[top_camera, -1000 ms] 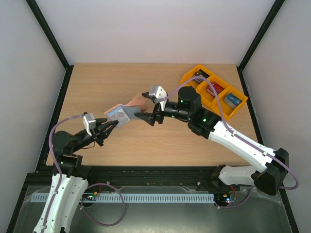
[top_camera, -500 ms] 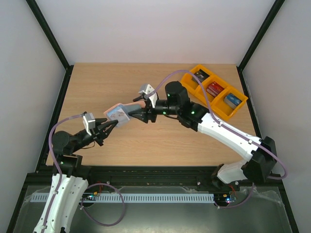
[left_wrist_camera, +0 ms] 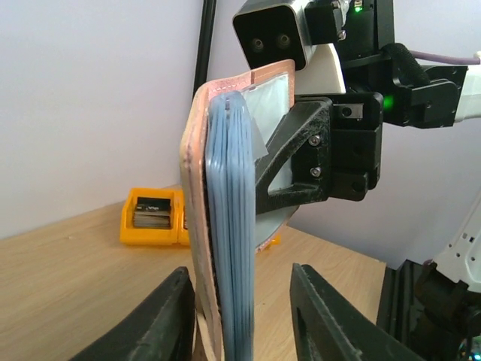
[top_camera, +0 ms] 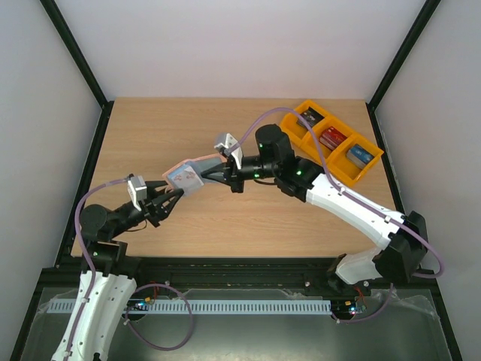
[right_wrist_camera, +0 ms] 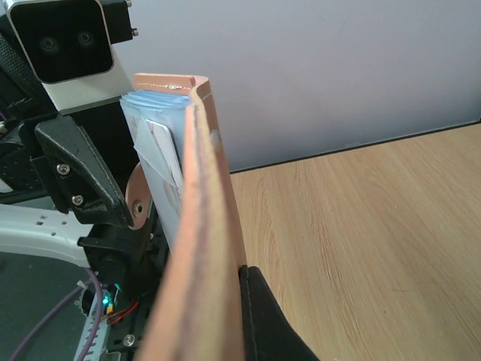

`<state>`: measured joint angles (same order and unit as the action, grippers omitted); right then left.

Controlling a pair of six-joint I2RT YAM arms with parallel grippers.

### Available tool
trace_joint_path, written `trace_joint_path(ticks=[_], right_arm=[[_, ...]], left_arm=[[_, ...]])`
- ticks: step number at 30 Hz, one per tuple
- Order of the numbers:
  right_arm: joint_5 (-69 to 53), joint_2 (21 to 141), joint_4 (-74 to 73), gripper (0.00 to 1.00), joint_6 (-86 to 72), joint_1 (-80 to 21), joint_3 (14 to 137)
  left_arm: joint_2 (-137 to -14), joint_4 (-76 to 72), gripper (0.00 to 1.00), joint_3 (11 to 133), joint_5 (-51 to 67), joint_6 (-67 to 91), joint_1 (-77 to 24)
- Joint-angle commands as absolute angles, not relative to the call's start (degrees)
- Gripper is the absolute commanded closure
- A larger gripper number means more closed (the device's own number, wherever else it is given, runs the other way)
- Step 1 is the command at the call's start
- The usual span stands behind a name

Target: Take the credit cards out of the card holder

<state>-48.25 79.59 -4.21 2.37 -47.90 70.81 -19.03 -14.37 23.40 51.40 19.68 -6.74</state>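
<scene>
Left wrist view: card holder (left_wrist_camera: 225,226) stands upright, its lower end cut off by the frame. From the right wrist, the credit cards (right_wrist_camera: 161,150) show only a white edge in the blue pockets. Left gripper (left_wrist_camera: 240,274) jaws stand parted either side of it, with a gap on the blue side. Right gripper (top_camera: 210,177) jaws are closed on its far edge. It is held above the surface (top_camera: 150,128) with open wood around it and the orange bins (top_camera: 331,139) well apart, far right.
</scene>
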Motion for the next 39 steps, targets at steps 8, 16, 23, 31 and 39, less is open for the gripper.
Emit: trace_joint_path(ticks=[8, 16, 23, 31, 39], right_arm=[[-55.04, 76.84, -8.77, 0.98, 5.13, -45.66, 73.47], [-62.12, 77.18, -9.59, 0.98, 5.59, -44.88, 74.40], [-65.22, 77.98, -11.37, 0.98, 7.28, -44.66, 75.03], [-68.14, 78.29, -12.15, 0.98, 7.08, -43.33, 75.27], [-67.98, 81.39, -6.42, 0.98, -0.23, -44.02, 75.09]], left_arm=[[-17.80, -10.92, 0.53, 25.25, 53.65, 14.61, -5.80], [-16.44, -10.00, 0.65, 25.42, 48.62, 10.02, -5.71], [-16.72, -11.37, 0.66, 25.69, 51.23, 11.29, -5.74], [-16.39, -10.61, 0.69, 25.38, 51.54, 10.28, -5.79], [-17.52, -17.42, 0.68, 23.74, 50.44, 16.09, -7.08]])
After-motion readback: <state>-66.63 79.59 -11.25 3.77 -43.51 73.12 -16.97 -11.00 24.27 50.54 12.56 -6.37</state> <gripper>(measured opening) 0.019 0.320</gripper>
